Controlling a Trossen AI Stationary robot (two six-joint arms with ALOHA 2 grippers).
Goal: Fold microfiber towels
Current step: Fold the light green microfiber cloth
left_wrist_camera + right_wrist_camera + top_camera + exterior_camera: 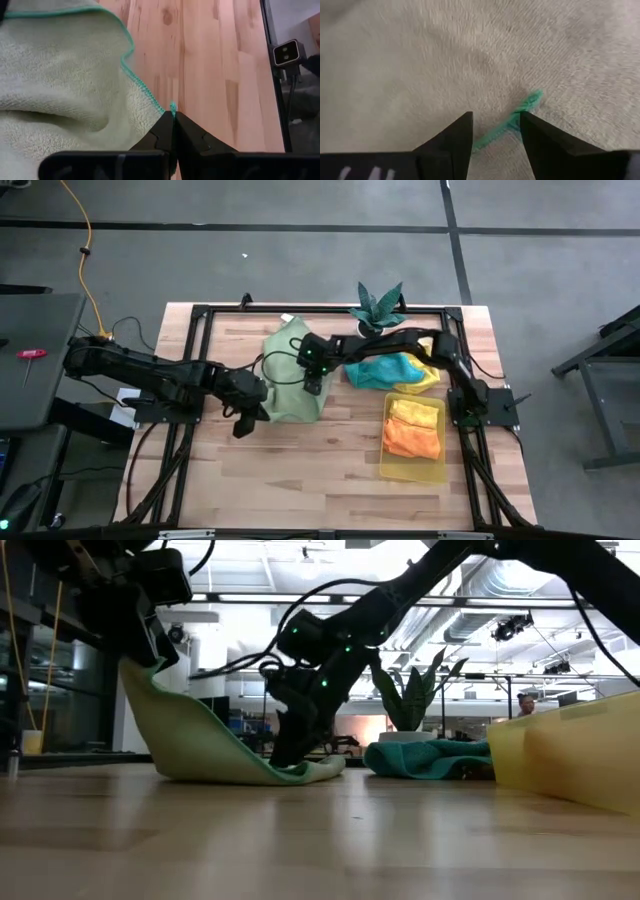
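Towel (290,380), pale green, lies at mid-desk (300,470) in the high view, rumpled between both arms. Left tool (247,417) sits at its near-left corner; right tool (313,376) rests over the cloth's middle right. Teal towel (380,370) heaped beside a plant (378,308); tray (392,467) holds yellow and orange folded cloths.

Low view — left tool (140,650) has one edge raised high, the cloth (210,745) sweeping down in a smooth curve to the desk, where the right tool (295,755) stands on or just above the flat part. Judgement: carry the raised edge over in a level arc, keep the far side pinned, land corner on corner.

Left wrist view — tool (173,116) pressed together, pinching the stitched corner of the towel (60,100). Deep looped pile, teal overlock hem, thick soft folds; wood beneath is smooth.

Right wrist view — tool (495,127) spread, straddling a teal hem tip on the nap (470,50); nothing gripped. Fabric looks limp and grippy — likely to sag and drag if the pull is uneven.
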